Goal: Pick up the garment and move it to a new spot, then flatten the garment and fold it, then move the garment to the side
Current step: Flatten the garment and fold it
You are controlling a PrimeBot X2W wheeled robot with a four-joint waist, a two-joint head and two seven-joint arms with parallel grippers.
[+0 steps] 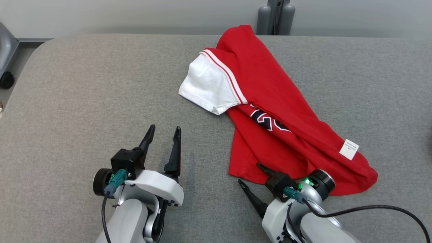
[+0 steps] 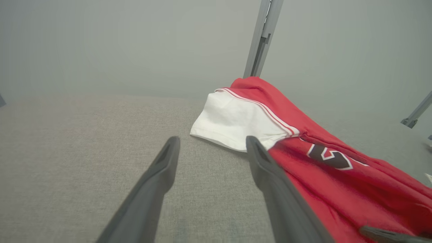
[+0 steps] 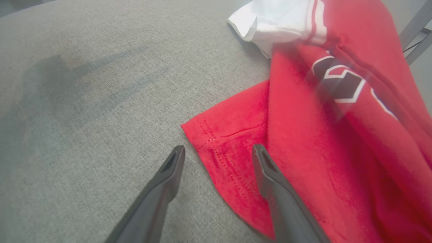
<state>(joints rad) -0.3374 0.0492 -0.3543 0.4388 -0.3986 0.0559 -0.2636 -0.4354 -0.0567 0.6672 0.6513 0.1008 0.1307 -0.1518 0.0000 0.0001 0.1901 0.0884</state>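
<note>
Red T-shirt is lying crumpled on the grey padded surface while the right gripper, fingers spread, is hovering astride its near hem corner and the left gripper, also spread, is idling alongside, so the pick-up step is probably beginning and is calling for lowering and pinching that hem.

A counter covered in grey woven fabric, with a rounded far-left corner, spans the head view. Behind its far edge stands a grey metal post against a pale wall. Off the counter's left, a black caster sits under a grey frame.
</note>
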